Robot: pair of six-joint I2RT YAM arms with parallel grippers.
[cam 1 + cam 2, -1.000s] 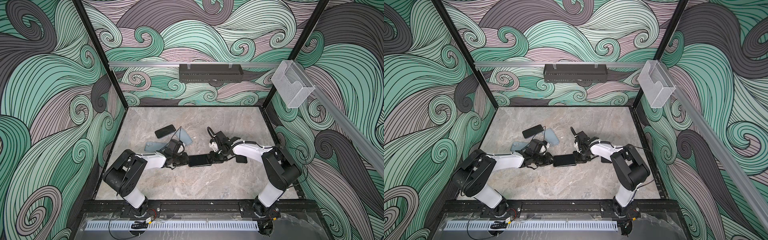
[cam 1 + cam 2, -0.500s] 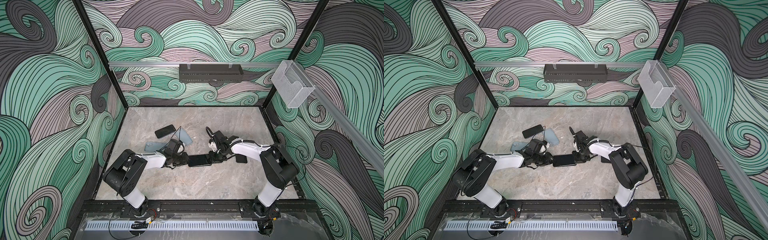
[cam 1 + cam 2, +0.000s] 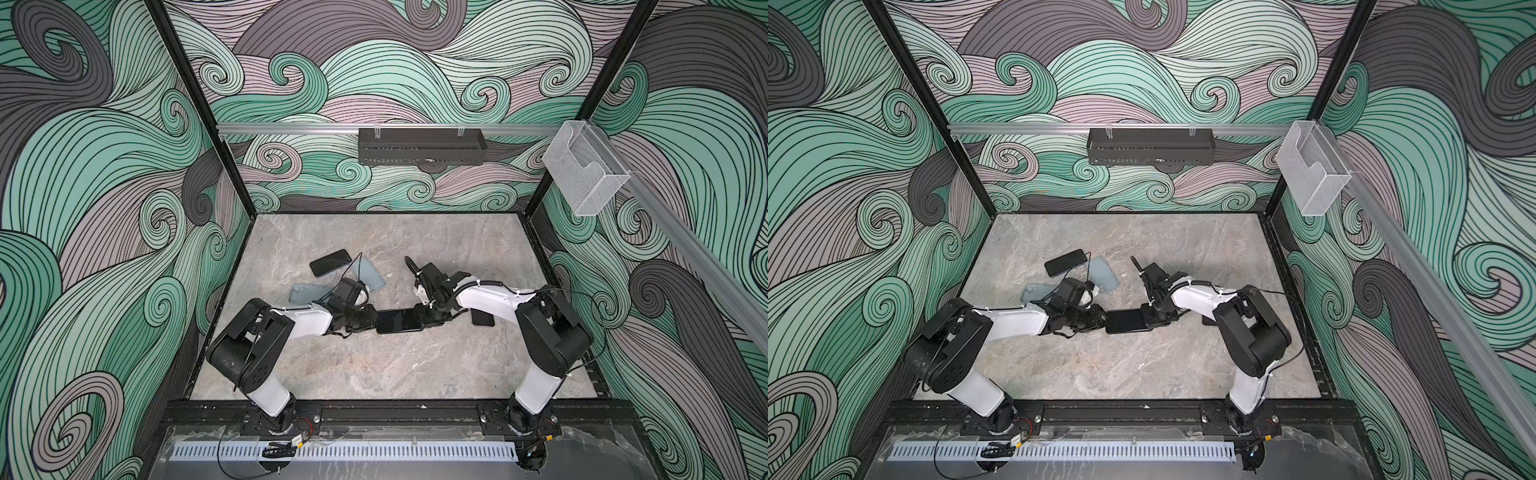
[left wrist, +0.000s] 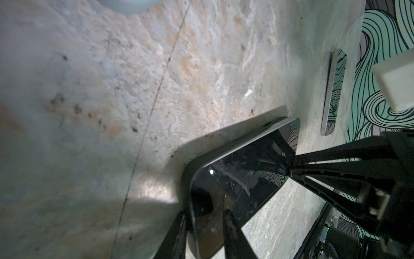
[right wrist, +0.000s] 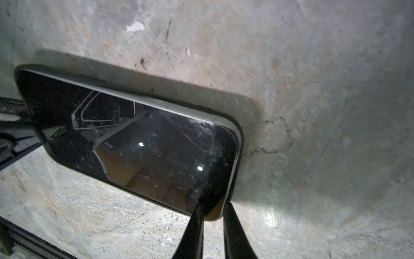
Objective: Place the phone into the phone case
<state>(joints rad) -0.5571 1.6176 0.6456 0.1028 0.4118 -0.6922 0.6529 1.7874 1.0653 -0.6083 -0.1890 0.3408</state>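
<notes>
Right wrist view shows the phone [image 5: 134,143], dark screen up, lying in the black phone case [image 5: 240,145]. Along one long side a pale edge stands above the rim, so it looks only partly seated, though the angle is poor. The right gripper [image 5: 211,205] is clamped on one corner of the phone, rim included. At the opposite end the left gripper [image 4: 203,215] stands part open astride the edge of the phone case, one finger on the screen side and one outside the rim. In both top views the pair sits at mid-frame on the marble table [image 3: 374,365], well apart from every table edge, with bare stone below it down to the front rail [image 3: 395,409]. Toward the upper left lie a second black phone [image 3: 330,262], a translucent case [image 3: 372,280] and a pale blue phone [image 3: 303,293]. A black tray [image 3: 422,146] hangs at upper centre; its contents cannot be made out
</notes>
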